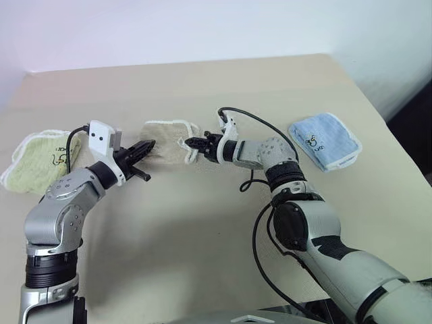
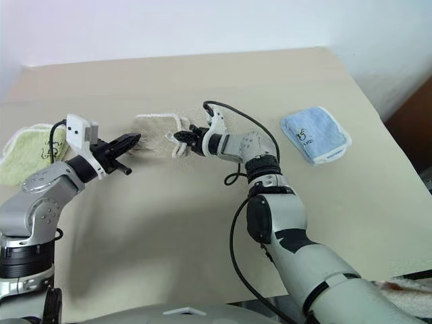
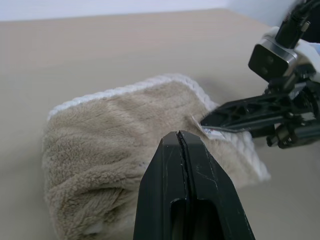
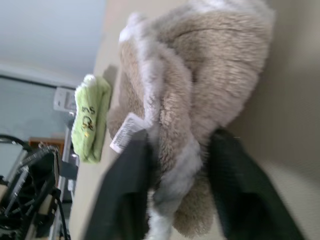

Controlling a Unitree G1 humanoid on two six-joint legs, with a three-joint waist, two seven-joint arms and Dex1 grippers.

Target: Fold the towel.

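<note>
The towel [image 1: 167, 138] lies bunched and partly doubled over near the middle of the counter [image 1: 202, 223], a little toward its far edge, with a small green cloth [image 1: 40, 160] off toward the left edge and a small blue cloth [image 1: 325, 140] toward the right edge. The step in hand looks like taking hold of the towel's white-corded border to make or finish a fold. The right gripper [image 1: 191, 142] reaches in from the right, and its wrist view shows its fingers [image 4: 127, 192] set on either side of the corded edge beside the label, closing around it; I judge it has a grip, though perhaps not yet a firm one. The left gripper [image 1: 144, 150] hovers just at the towel's left end, its fingers [image 3: 182, 195] pressed tight together and holding nothing. Next, I think, the right hand must pinch securely before lifting that edge and carrying it across, while the left would have to open if it is to pin or catch the other side.
</note>
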